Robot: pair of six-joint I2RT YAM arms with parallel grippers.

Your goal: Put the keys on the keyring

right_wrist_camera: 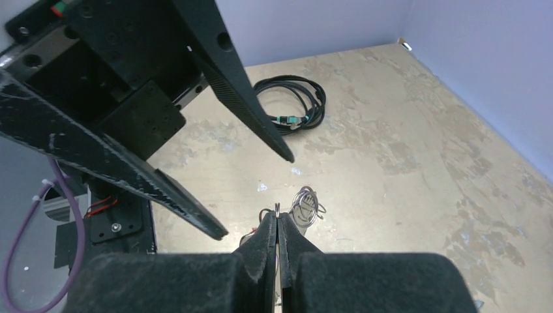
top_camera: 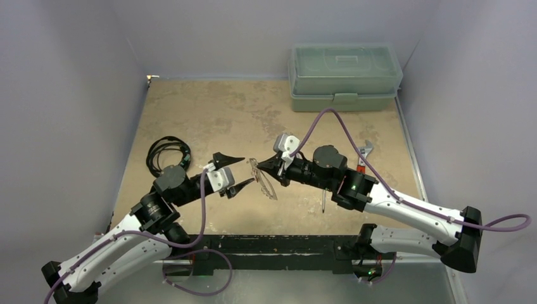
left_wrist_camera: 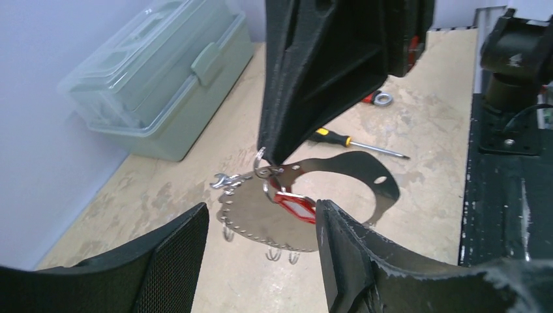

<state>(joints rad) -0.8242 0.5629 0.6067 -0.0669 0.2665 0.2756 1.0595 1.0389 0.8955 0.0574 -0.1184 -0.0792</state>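
Keyring [top_camera: 263, 179] hangs above the bench [top_camera: 209, 107], pinched by the closed right tool [top_camera: 261, 166]; the left tool [top_camera: 238, 171] gapes just beside it. Left wrist: keys [left_wrist_camera: 295, 207], one red-tagged with lettering unreadable, dangle from the loop between spread fingers [left_wrist_camera: 176, 254]. Right wrist: jaws meet on thin metal.

Two grippers, the left gripper [top_camera: 247, 170] and the right gripper [top_camera: 261, 166]. One green toolbox [top_camera: 345, 76], one coiled black cable [top_camera: 166, 154], one screwdriver [left_wrist_camera: 339, 137], one wrench [top_camera: 365, 152], one keyring [left_wrist_camera: 254, 225]. One red-tagged key [left_wrist_camera: 297, 206] is visible. The other tiny keys [left_wrist_camera: 270, 254] number at least three, too small to count exactly.
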